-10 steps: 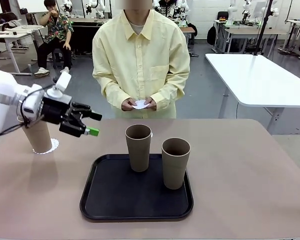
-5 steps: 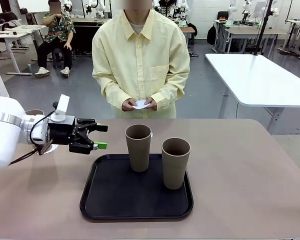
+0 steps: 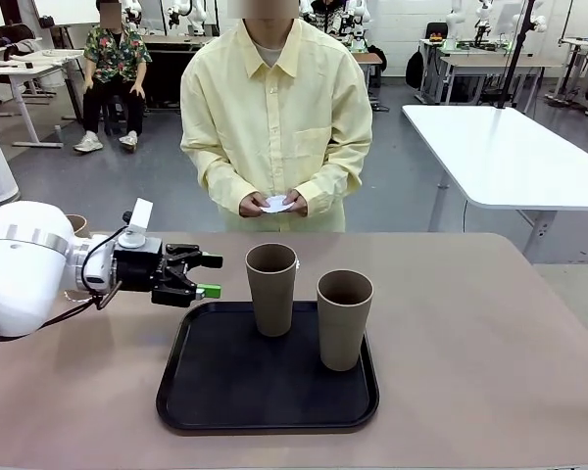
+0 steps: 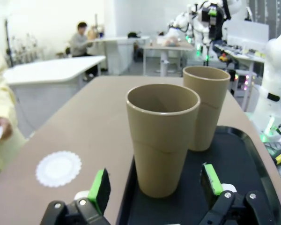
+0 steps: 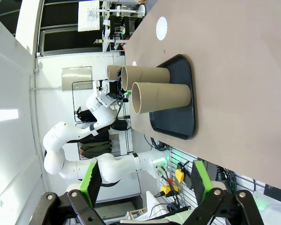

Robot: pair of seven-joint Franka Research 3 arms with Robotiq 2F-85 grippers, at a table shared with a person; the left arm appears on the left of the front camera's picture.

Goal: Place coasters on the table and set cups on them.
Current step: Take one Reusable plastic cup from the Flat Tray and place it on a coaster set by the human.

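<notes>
**Two cups on the tray, a third half hidden**

Two tall, tapered, matte grey-brown cups [image 3: 272, 289] stand on the smooth black tray [image 3: 225, 382]. The third cup [image 3: 76, 222] shows just its rim behind the left arm [image 3: 24, 269]. One lacy round paper coaster [image 4: 58, 168] lies bare on the beige counter [image 3: 470, 343]. A second coaster [image 3: 274, 205] is in the person's hands [image 3: 250, 207]. The left jaws are spread beside the nearer cup, not touching it. The right jaws are spread too, holding nothing.

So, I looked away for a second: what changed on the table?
The open left gripper swung right, away from the far-left grey-brown tumbler, levelling toward the left tumbler on the black rectangular tray, gripping nothing. Both tray tumblers and the person's hands stayed put.
</notes>
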